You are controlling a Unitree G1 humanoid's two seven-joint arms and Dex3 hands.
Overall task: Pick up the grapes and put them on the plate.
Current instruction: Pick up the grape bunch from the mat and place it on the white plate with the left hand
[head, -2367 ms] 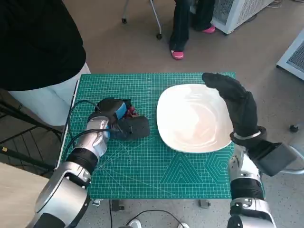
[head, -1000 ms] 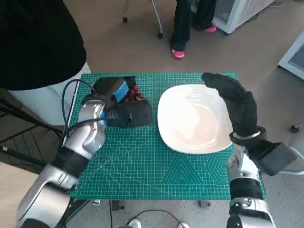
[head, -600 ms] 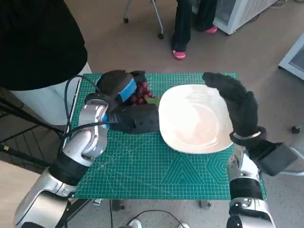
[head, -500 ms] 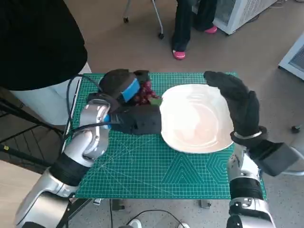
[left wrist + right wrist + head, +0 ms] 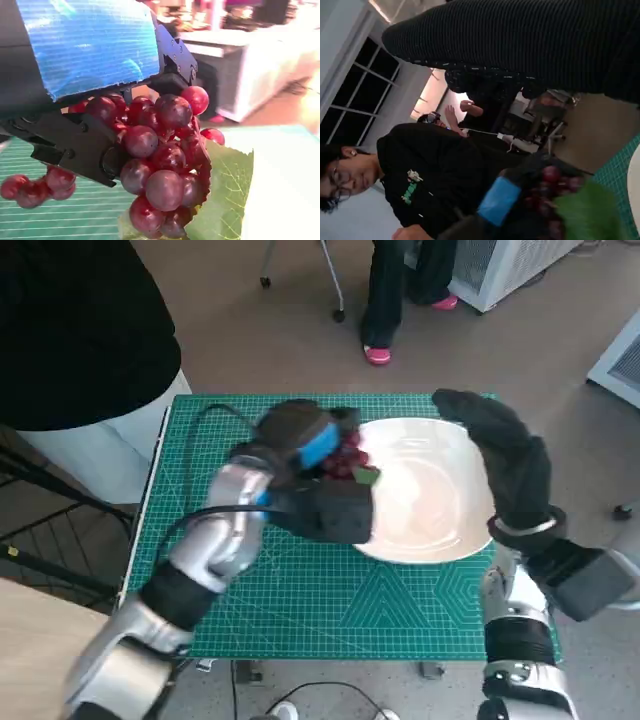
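My left hand (image 5: 310,465) holds a bunch of dark red grapes (image 5: 347,458) with a green leaf, lifted above the left rim of the white plate (image 5: 430,490). The left wrist view shows the grapes (image 5: 162,160) and their leaf (image 5: 225,200) hanging under the blue-taped hand (image 5: 90,60). My right hand (image 5: 505,455), in its black glove, stands open and upright over the plate's right edge, holding nothing. In the right wrist view the glove (image 5: 535,40) fills the top, and the left hand with the grapes (image 5: 555,190) shows blurred beyond it.
The plate lies on a green cutting mat (image 5: 270,580) covering the small table. A person in black (image 5: 80,330) stands close at the table's left; another person's legs and pink shoes (image 5: 375,353) are behind it. A black cable (image 5: 215,510) trails along my left arm.
My left hand has lifted the grapes off the mat's left side and carried them right, now reaching the plate's left rim. The right hand has stayed put.
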